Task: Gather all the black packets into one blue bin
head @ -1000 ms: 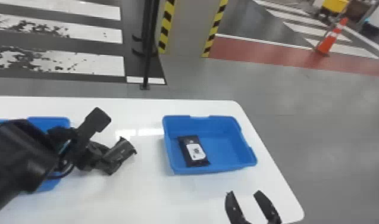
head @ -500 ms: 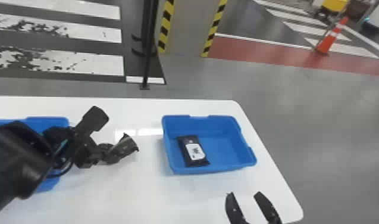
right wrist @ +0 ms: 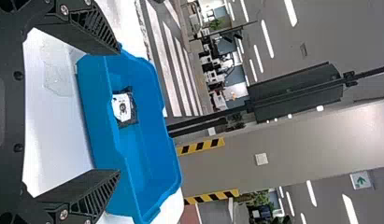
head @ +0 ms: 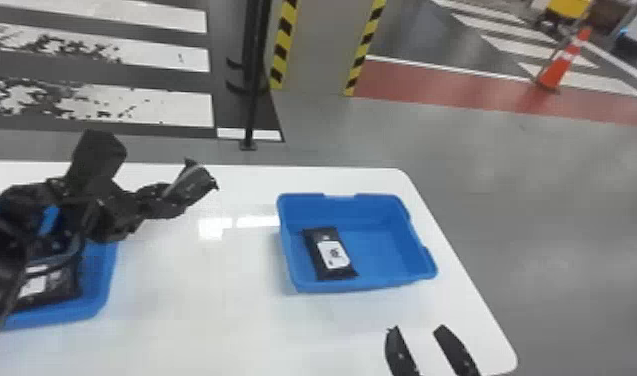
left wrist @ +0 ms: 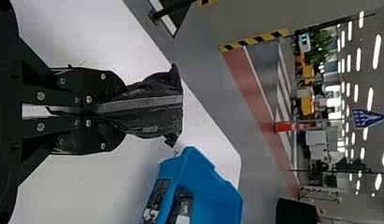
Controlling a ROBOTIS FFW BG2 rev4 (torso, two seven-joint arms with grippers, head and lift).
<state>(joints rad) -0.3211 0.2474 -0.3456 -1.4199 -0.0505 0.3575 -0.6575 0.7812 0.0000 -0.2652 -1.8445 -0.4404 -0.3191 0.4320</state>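
Note:
In the head view my left gripper [head: 164, 202] is over the table between two blue bins, shut on a black packet [head: 192, 185]. The left wrist view has the left gripper [left wrist: 103, 109] pinching that packet [left wrist: 154, 107] between its fingers. A black packet [head: 334, 254] with a white label lies in the right blue bin [head: 412, 250], on its left side. Another black packet [head: 57, 285] lies in the left blue bin [head: 104, 285], partly behind the arm. My right gripper [head: 427, 345] stands open near the table's front right; the right wrist view gives the gripper [right wrist: 119, 112] spread wide, with the right bin beyond.
Both bins stand on the white table [head: 197, 300], whose rounded right edge borders the grey floor. Behind the table are a black pole [head: 252, 110] and a pillar with striped edges. A traffic cone [head: 564, 62] stands far off at the back right.
The left arm has shifted, uncovering the packet in the left bin, and its held packet sits slightly farther back and more to the left. The right gripper has stayed still.

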